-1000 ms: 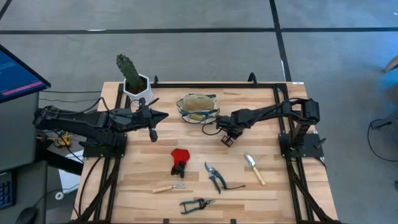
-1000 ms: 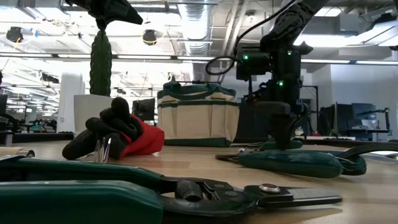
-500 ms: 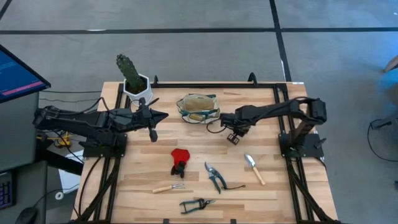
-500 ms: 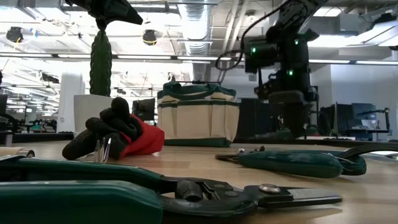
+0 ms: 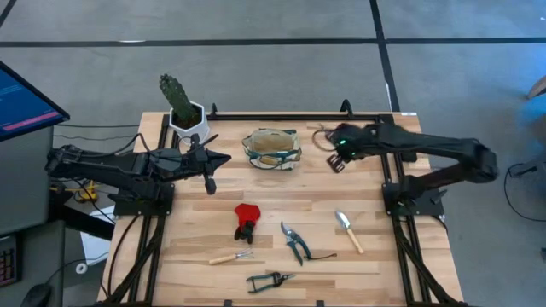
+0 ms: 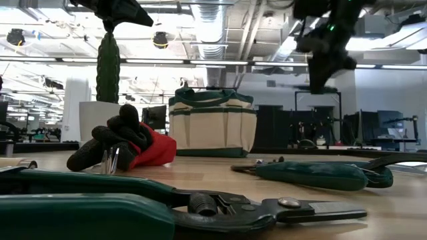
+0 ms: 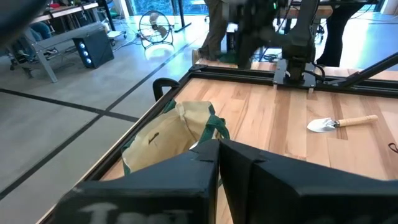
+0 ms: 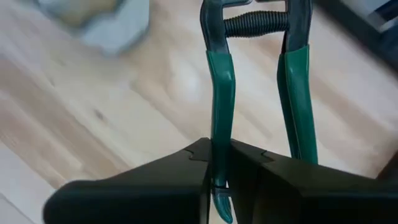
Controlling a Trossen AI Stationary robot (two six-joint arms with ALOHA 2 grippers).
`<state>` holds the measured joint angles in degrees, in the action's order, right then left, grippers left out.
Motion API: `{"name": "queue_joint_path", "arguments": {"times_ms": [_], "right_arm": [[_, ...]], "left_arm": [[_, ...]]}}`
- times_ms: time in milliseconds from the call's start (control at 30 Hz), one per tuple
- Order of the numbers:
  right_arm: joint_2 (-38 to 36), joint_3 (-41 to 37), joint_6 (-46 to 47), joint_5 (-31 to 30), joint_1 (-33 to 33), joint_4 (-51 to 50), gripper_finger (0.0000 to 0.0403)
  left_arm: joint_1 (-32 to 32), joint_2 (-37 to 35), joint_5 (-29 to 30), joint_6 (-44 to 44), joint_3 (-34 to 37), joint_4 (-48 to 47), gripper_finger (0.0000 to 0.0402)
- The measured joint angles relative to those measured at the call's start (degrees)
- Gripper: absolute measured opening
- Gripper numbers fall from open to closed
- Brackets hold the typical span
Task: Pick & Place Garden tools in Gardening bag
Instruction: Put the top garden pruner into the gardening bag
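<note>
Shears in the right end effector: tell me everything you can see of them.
The shears have two green-coated handles joined to dark metal arms, with a dark coil spring between the arms. The blades are out of frame in the right wrist view. The right end effector is shut on one handle only, and the other handle hangs free beside it. The tool is held up off the wooden table, to the right of the gardening bag and clear of it. Nothing else touches it.

Gardening bag: beige canvas, green trim, standing open. Nearer the table's front edge than the bag are lying: red-and-black glove, small rake, two green-handled shears, wooden-handled trowel. Third green-handled pruner hanging right of the bag.
</note>
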<state>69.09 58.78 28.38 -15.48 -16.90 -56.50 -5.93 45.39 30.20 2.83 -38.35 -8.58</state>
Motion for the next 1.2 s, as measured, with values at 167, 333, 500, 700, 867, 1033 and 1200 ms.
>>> {"name": "queue_joint_path", "arguments": {"times_ms": [167,333,500,700,867,1033,1200], "right_arm": [[-8.6,0.0,0.8,-4.1,-1.0,0.8,0.0023],[-14.2,0.0,1.1,-6.1,-1.0,6.2,0.0017],[-15.7,0.0,-1.5,-6.2,0.2,18.6,0.0022],[-12.8,0.0,-8.8,-3.1,2.4,34.8,0.0016],[-9.0,0.1,-10.8,2.5,2.7,41.9,0.0019],[-4.5,0.1,-11.0,6.4,2.6,43.6,0.0017],[0.8,2.4,-12.9,9.7,2.6,43.3,0.0019]], "left_arm": [[0.0,0.0,0.0,0.0,0.0,0.0,0.0004],[0.0,0.0,0.0,0.0,0.0,0.0,0.0004],[0.0,0.0,0.0,0.0,0.0,0.0,0.0004],[0.0,0.0,0.3,0.0,0.0,0.0,0.0004],[0.0,0.0,0.3,0.0,0.0,0.0,0.0004],[0.0,0.0,0.3,0.0,0.0,0.0,0.0004],[0.0,0.0,0.3,0.0,0.0,0.0,0.0004]]}}
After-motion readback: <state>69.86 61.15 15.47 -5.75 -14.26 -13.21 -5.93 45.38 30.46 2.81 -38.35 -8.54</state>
